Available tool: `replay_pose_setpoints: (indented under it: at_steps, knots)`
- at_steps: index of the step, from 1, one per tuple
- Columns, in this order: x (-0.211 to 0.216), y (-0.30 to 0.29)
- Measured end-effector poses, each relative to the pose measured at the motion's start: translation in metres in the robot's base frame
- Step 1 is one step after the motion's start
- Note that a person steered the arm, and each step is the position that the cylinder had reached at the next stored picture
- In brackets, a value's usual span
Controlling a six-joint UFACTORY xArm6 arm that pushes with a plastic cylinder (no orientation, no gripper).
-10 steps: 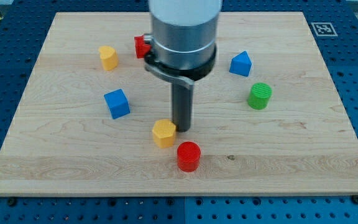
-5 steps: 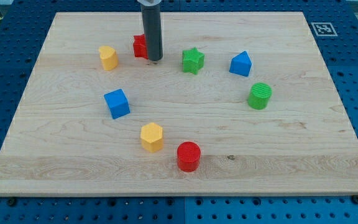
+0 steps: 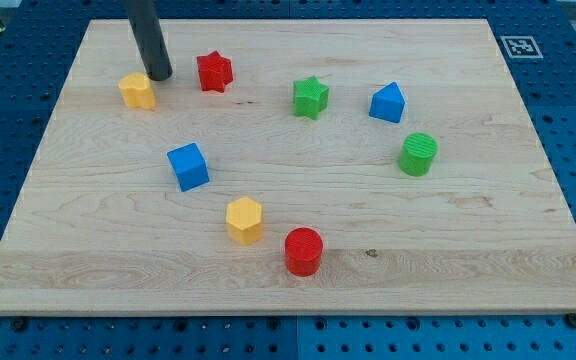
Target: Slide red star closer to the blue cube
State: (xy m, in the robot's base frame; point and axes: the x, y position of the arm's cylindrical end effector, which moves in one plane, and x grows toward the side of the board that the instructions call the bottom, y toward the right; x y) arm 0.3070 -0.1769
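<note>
The red star (image 3: 213,72) lies near the view's top, left of centre. The blue cube (image 3: 188,166) sits below it and slightly to the left, well apart from it. My tip (image 3: 160,76) is down on the board between the red star on its right and a yellow block (image 3: 138,90) on its left, close to the yellow block. The rod rises out of the view's top.
A green star (image 3: 310,97), a blue pyramid-like block (image 3: 387,102) and a green cylinder (image 3: 418,154) lie to the right. A yellow hexagonal block (image 3: 244,219) and a red cylinder (image 3: 304,250) lie below the blue cube. The wooden board (image 3: 488,260) ends on all sides.
My tip has moved from right of the red star to its left. The red star shifted slightly left, the yellow block near the top moved left, and the yellow hexagonal block shifted left earlier.
</note>
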Motion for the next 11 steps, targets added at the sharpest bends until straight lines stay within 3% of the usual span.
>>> replay_pose_setpoints:
  at_steps: [2, 5, 8, 11]
  knots:
    - [-0.028, 0.042]
    - [-0.004, 0.103]
    - [0.048, 0.106]
    - [0.079, 0.063]
